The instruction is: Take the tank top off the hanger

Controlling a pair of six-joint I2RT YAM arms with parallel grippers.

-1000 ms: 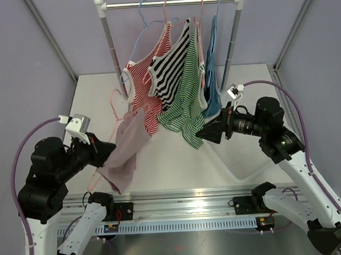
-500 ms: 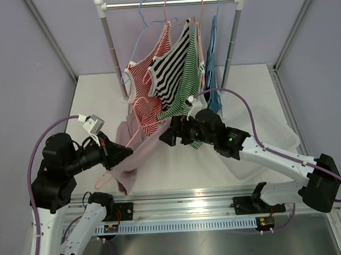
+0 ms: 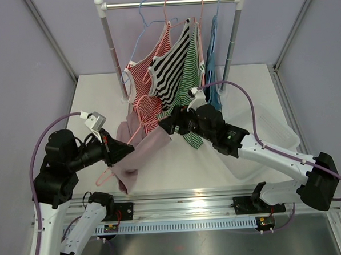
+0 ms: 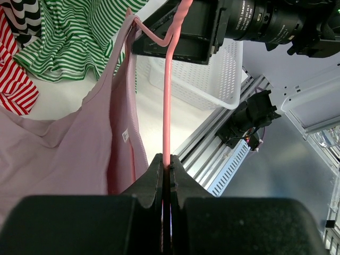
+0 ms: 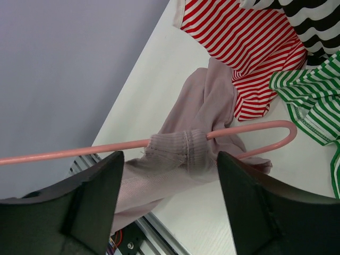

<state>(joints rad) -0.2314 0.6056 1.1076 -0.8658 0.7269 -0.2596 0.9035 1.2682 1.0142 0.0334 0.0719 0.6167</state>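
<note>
Item: tank top (image 3: 139, 155), dusty mauve, ribbed. It hangs on a pink hanger (image 4: 166, 106), with one strap gathered into a bunch on the wire and the body drooping below my left gripper (image 4: 166, 162) and toward my right one. Left gripper: jaws pressed together on the hanger's straight wire, which runs up and away from my fingertips to a bend where the strap sits. Right gripper (image 5: 170, 156): jaws spread wide, holding nothing. In its wrist view the bunched strap and the wire cross the gap between my two fingers (image 5: 90, 196); neither finger appears to touch the cloth. The hanger's curved end lies just past my right-hand finger. Beyond the right gripper: red-and-white striped top (image 5: 255, 42) straight ahead, green-and-white striped top (image 5: 313, 90) ahead to the right, black-and-white striped top (image 5: 313, 26) farther ahead to the right. All three hang from the rail (image 3: 169, 2), with a blue top (image 3: 212, 74) beside them. White basket (image 4: 207, 74): beyond my left gripper to its right, behind the right gripper's body. White table (image 3: 94, 97): below both grippers.
</note>
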